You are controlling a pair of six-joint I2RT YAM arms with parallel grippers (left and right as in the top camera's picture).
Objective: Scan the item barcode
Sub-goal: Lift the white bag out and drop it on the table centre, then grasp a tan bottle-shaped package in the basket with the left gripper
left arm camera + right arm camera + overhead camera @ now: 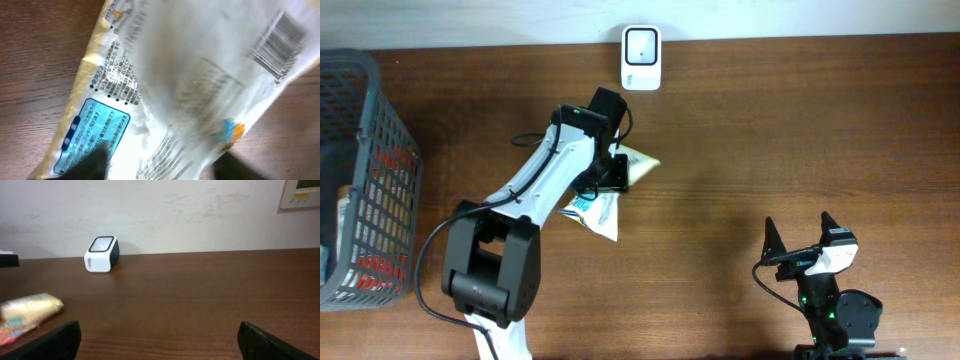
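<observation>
The setting was a robotics lab bench dressed as a shop checkout, not a real store. A small white barcode scanner (641,58) stood at the back edge of a brown wood-grain counter (770,130). A grey mesh shopping basket (390,150) sat at the left end, and a printed snack packet (150,100) carried a barcode. A left arm (535,185) and a right arm (835,305) rose from the near edge. Behind stood a bare, scuffed white wall (200,215) with a small panel (300,192) — possibly a thermostat, though the frame cut it off.
</observation>
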